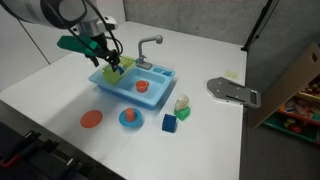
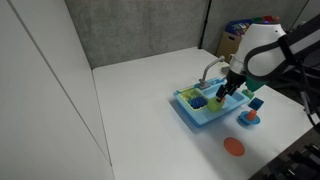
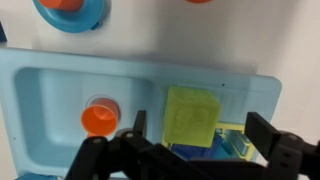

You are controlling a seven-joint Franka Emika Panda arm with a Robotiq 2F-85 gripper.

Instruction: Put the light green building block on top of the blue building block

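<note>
Hovering over the toy sink (image 1: pixel 155 92) in an exterior view, my hand (image 1: pixel 110 64) hangs just above the light green building block (image 1: pixel 121 66) at one end of the basin. That is well apart from the blue building block (image 1: pixel 169 122) out on the tabletop (image 1: pixel 50 95). In an exterior view the block (image 2: pixel 187 96) shows low in the sink near my hand (image 2: pixel 226 92), though I can't judge the gap. Wrist view: fingers (image 3: pixel 262 132) are spread wide with nothing gripped, and the block (image 3: pixel 190 115) sits between them, touching neither. It looks like light, rigid plastic with smooth, maybe slick faces, so I'd pinch two opposite flat sides squarely, mid-height.
</note>
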